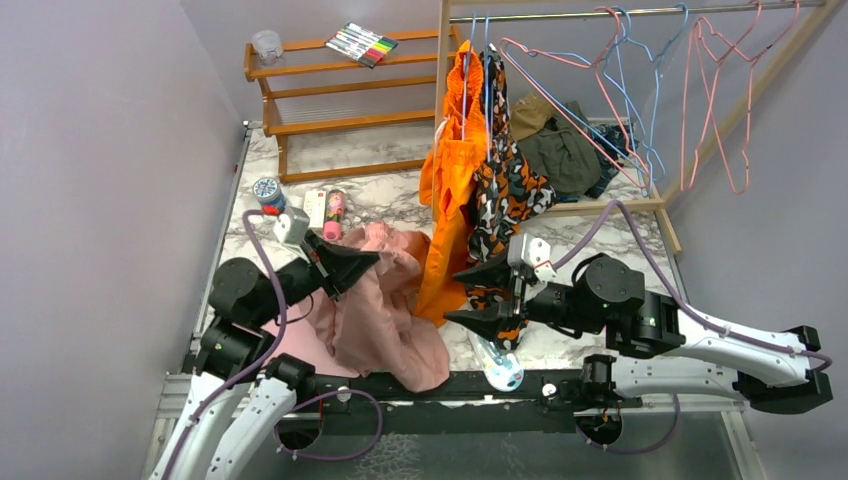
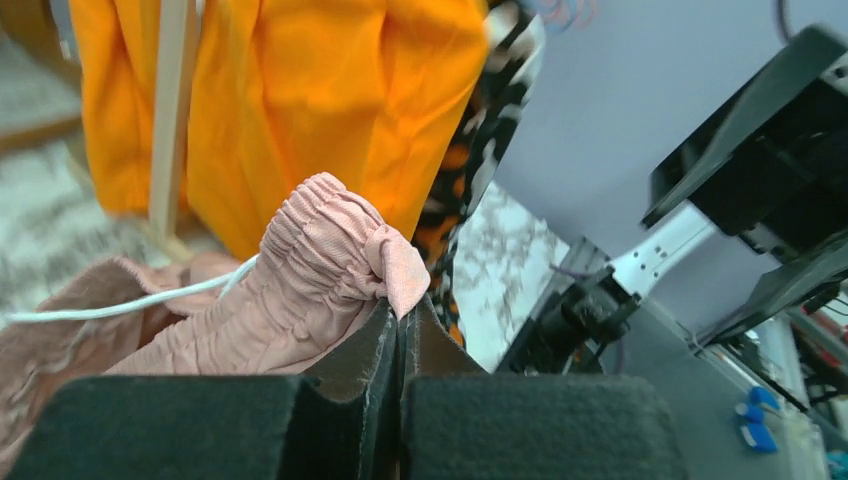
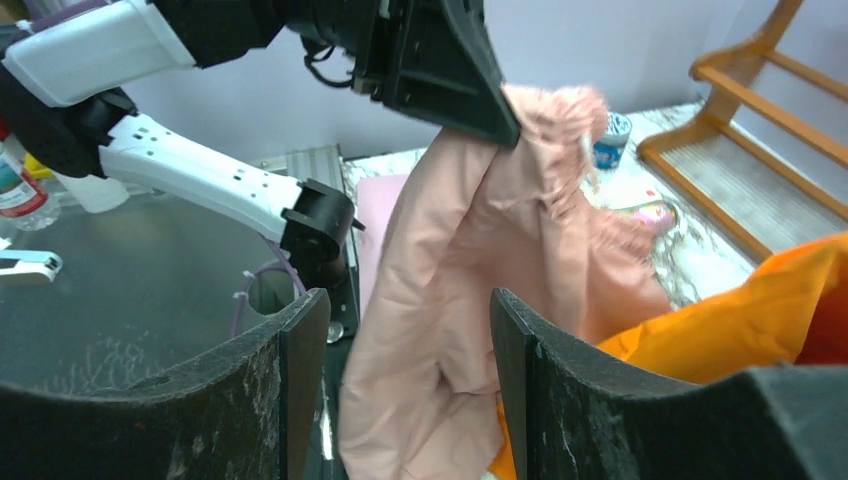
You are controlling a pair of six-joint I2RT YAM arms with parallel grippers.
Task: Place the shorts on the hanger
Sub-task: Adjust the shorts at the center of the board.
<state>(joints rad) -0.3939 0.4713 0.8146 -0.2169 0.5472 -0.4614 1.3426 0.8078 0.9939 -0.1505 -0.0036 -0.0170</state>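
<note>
Left wrist view: your left gripper (image 2: 400,312) pinches the shorts (image 2: 270,310) by the waistband (image 2: 318,215), their length hanging straight down; your right gripper (image 3: 410,315) is spread wide.

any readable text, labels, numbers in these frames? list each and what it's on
No text can be read in any view.
Marker pack: print too small to read.
Blue round container: label blurred.
Pink bottle: label too small to read.

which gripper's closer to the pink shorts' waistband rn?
Left. The left gripper is shut on the shorts at the gathered waistband, holding them up. The right gripper is open and aimed at the hanging fabric, not gripping it.
</note>
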